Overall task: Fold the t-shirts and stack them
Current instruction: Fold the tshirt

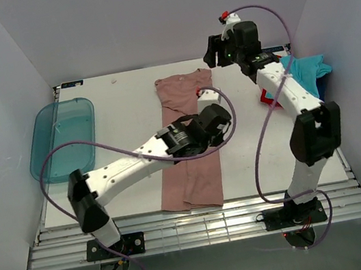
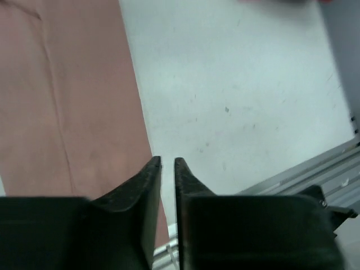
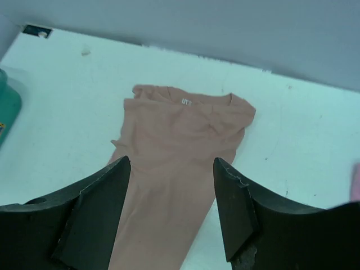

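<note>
A dusty-pink t-shirt (image 1: 192, 171) lies in the middle of the table, folded lengthwise into a long strip with its collar at the far end. My left gripper (image 1: 217, 120) hovers high over the strip's right edge (image 2: 67, 95). Its jaws (image 2: 167, 161) stand slightly apart with nothing between them. My right gripper (image 1: 213, 50) is raised near the back wall above the collar end (image 3: 180, 135). It is wide open (image 3: 171, 163) and empty. A turquoise t-shirt (image 1: 305, 65) and a red one (image 1: 268, 97) lie bunched at the right edge, partly behind the right arm.
A translucent teal tray (image 1: 63, 137) sits at the table's left side, and its corner shows in the right wrist view (image 3: 8, 107). Metal rails (image 1: 202, 225) run along the near edge (image 2: 320, 171). White walls close in the back and both sides.
</note>
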Controlling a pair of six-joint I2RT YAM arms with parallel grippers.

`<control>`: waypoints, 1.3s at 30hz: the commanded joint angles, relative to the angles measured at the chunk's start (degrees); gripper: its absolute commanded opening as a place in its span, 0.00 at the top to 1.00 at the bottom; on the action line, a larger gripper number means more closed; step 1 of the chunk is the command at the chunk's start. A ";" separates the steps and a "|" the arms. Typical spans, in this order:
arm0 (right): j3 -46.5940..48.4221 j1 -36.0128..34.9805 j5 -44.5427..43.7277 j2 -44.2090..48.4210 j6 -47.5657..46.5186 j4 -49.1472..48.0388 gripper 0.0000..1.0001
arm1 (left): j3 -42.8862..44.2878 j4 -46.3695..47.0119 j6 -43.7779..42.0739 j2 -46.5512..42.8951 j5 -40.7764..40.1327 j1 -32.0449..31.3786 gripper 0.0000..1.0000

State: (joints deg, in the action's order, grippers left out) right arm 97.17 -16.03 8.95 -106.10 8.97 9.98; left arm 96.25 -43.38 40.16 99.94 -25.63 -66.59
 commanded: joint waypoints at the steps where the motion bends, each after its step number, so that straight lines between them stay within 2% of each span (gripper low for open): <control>1: -4.34 -4.16 -8.32 8.97 -3.52 8.89 0.33 | -9.97 0.04 -0.70 -9.48 -7.67 1.55 0.70; 2: -7.92 -5.49 -9.29 10.46 -3.52 11.44 0.33 | -13.16 -0.04 -0.09 -12.72 -7.51 2.33 0.59; 4: -12.94 -10.48 -14.21 15.30 -2.65 17.16 0.33 | -21.31 -0.65 1.58 -15.55 -5.68 3.04 0.45; 5: -18.71 -12.42 -15.35 16.88 -1.08 18.40 0.33 | -23.63 -1.53 3.59 -17.83 -4.79 3.48 0.36; 8: -28.14 -20.43 -19.41 24.35 3.58 19.99 0.32 | -31.02 -3.03 8.15 -20.83 -0.66 3.39 0.30; 9: -33.91 -21.75 -18.80 28.02 8.38 19.99 0.32 | -32.69 -3.12 9.22 -23.10 0.22 3.39 0.27; 11: -39.04 -25.53 -18.09 31.47 12.98 20.34 0.30 | -37.24 -3.12 10.89 -25.57 2.24 3.39 0.26; 13: -45.03 -30.18 -19.40 35.87 18.35 20.78 0.23 | -39.81 -3.03 12.30 -28.74 2.95 3.39 0.23; 18: -51.02 -37.21 -20.47 40.71 26.26 24.29 0.22 | -47.01 -3.12 13.80 -32.61 5.67 3.39 0.21; 22: -53.30 -41.43 -19.15 40.45 30.57 24.57 0.23 | -51.49 -3.30 15.82 -35.07 7.34 3.39 0.14; 33: -56.03 -52.25 -19.23 32.99 39.89 20.70 0.28 | -62.23 4.26 17.50 -38.24 11.04 3.39 0.16; 39: -57.09 -53.22 -20.37 31.49 40.95 19.29 0.34 | -64.51 9.53 17.32 -38.15 10.34 3.39 0.16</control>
State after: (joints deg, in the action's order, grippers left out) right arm 41.08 -68.79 -9.06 -74.17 47.51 30.79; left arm 32.45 -38.41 56.90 63.07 -15.22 -63.02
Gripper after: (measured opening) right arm 0.668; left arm 0.843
